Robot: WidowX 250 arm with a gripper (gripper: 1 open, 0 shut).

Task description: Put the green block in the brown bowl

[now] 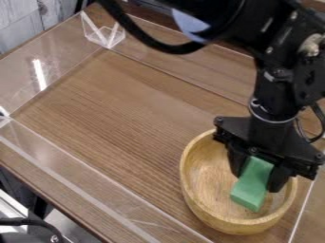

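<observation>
Your black robot arm (pixel 241 21) reaches in from the upper right, its black 2-fingered claw (pixel 263 168) pointing down over the round light-brown wooden bowl (pixel 203 186) at the lower right of the table. The claw is clamped on the flat rectangular bright green block (pixel 252 185), whose upper end sits between the fingers while its lower end shows against the bowl's interior. You see the block tilted, its top leaning to the right, within the bowl's outline; whether its low end touches the bowl's floor, you cannot tell from this angle. Behind the claw, the bowl's upper right rim is hidden from you. The bowl stands upright on the brown wood-grain tabletop (pixel 127 119), near a clear shiny strip (pixel 95 195) that runs along the table's lower left side. At the upper left, you have a small clear plastic piece (pixel 102 34) near the table's back edge, well apart from the bowl. A dark cable arcs from the top of the view toward the arm.
</observation>
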